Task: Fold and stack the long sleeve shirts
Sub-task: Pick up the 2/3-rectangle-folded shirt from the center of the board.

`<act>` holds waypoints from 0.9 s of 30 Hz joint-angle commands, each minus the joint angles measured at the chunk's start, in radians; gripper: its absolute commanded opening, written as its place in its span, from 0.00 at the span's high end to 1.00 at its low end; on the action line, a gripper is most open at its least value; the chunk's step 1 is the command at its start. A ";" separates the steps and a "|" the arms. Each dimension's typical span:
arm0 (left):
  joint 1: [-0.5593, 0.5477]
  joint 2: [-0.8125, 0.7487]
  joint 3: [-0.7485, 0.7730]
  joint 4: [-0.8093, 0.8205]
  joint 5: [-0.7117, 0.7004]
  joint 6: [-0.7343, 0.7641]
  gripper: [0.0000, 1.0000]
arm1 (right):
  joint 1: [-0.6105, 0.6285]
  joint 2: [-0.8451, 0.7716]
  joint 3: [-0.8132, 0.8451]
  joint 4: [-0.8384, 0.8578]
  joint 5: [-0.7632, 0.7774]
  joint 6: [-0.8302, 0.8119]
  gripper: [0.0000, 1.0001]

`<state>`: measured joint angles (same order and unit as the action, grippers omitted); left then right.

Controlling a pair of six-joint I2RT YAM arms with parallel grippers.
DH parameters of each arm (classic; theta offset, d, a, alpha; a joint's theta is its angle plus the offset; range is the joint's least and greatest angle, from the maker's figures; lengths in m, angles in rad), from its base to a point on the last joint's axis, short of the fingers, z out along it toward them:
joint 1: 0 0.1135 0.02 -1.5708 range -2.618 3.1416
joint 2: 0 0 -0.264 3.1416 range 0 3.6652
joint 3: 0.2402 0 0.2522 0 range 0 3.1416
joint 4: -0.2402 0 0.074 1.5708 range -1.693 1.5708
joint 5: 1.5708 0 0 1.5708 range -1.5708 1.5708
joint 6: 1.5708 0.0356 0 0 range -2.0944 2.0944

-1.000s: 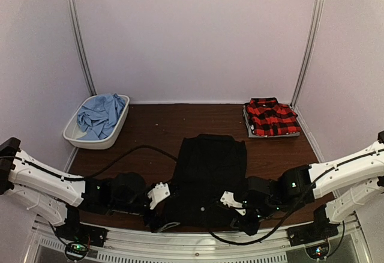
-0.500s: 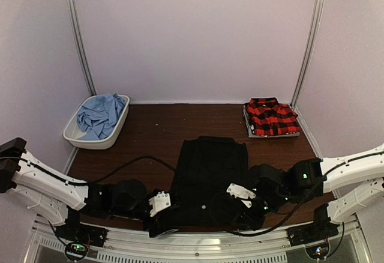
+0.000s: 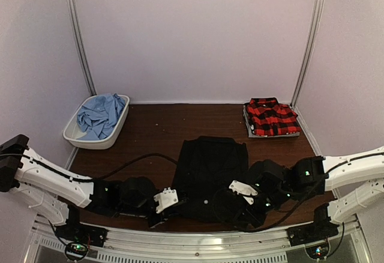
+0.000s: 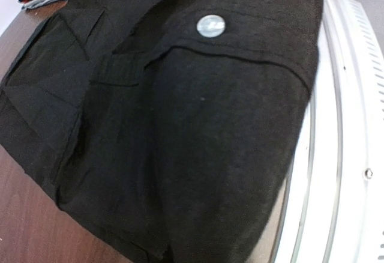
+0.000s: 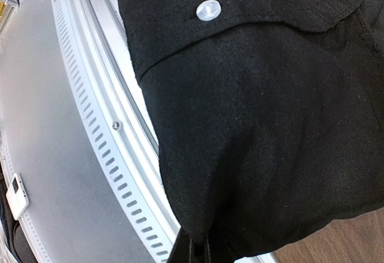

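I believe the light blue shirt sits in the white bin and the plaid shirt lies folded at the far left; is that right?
Not quite: the plaid shirt lies folded at the far right, as the top external view shows. The light blue shirt does sit in the white bin.

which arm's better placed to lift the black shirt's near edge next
Either, likely. The right gripper is shut on the near edge of the black shirt, cloth bunching into its tips. The left gripper sits by the near-left corner, and holds the near edge too.
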<state>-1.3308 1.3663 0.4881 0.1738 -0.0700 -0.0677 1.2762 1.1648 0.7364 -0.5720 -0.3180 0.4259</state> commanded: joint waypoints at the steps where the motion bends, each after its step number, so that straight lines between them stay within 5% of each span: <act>1: -0.005 -0.026 0.080 -0.092 0.040 -0.029 0.95 | -0.007 -0.020 -0.015 0.020 0.004 0.007 1.00; 15: 0.040 -0.059 0.256 -0.332 0.173 -0.219 1.00 | 0.012 -0.089 -0.008 0.021 0.102 0.030 0.65; 19: 0.063 -0.049 0.279 -0.353 0.197 -0.251 1.00 | 0.057 -0.077 0.008 0.006 0.148 0.040 0.32; 21: 0.077 -0.055 0.284 -0.355 0.222 -0.264 1.00 | 0.085 -0.062 0.017 -0.007 0.186 0.044 0.22; 27: 0.123 -0.084 0.291 -0.357 0.300 -0.295 1.00 | 0.154 0.000 0.045 -0.033 0.277 0.054 0.15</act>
<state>-1.2343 1.3128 0.7429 -0.2039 0.1482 -0.3233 1.3968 1.1309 0.7406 -0.5789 -0.1474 0.4702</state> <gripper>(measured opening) 0.026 0.842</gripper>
